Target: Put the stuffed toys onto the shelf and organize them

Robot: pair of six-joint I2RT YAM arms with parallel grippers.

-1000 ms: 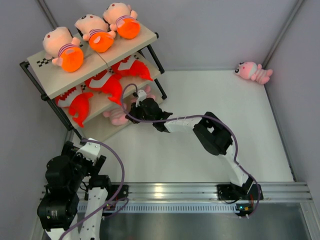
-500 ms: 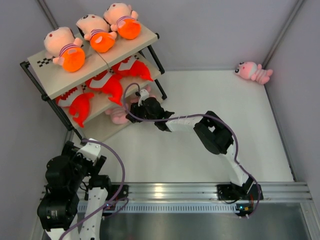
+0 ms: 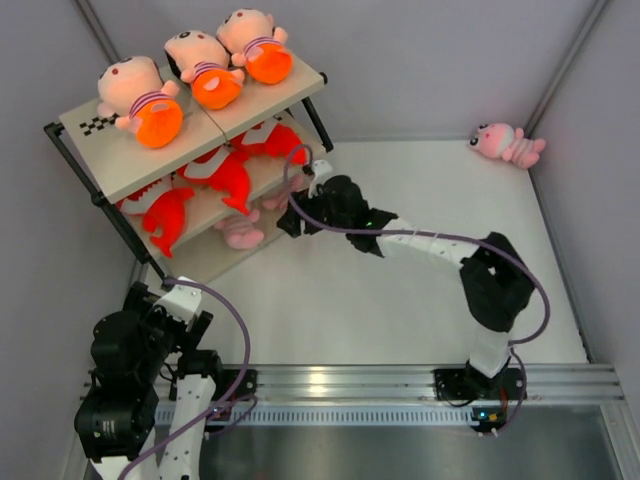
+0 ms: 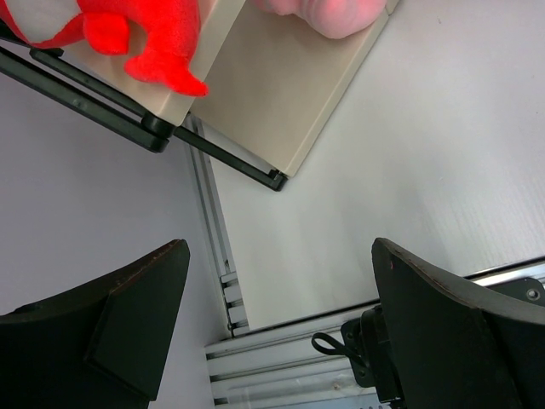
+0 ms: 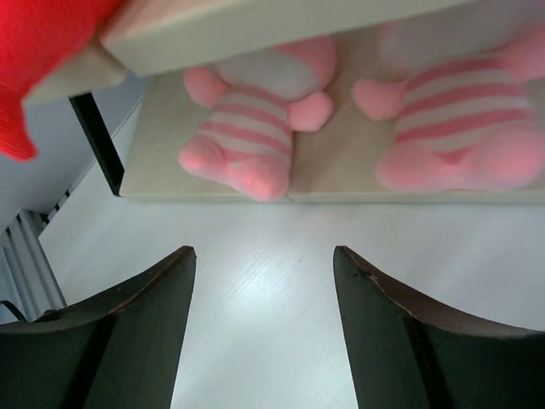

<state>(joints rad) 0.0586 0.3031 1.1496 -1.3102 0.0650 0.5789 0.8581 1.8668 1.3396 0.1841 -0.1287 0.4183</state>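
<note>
The shelf (image 3: 115,165) stands at the far left. Three red-orange fish plush (image 3: 225,175) lie on its middle tier. Two pink striped plush lie on the bottom board, one at the left (image 5: 247,128) and one at the right (image 5: 460,128). My right gripper (image 5: 264,256) is open and empty, just in front of that board's edge and apart from both toys. A third pink striped plush (image 3: 508,145) lies in the far right corner of the table. My left gripper (image 4: 281,247) is open and empty at the near left, below the shelf's corner.
Three larger peach dolls (image 3: 140,100) with orange bottoms fill the shelf's top tier. Grey walls close in on the left, back and right. A metal rail (image 3: 330,385) runs along the near edge by the arm bases.
My right gripper opened, let go of a pink striped plush on the bottom tier, and drew back to the right. The shelf shifted slightly to the right. The left arm stayed still.
</note>
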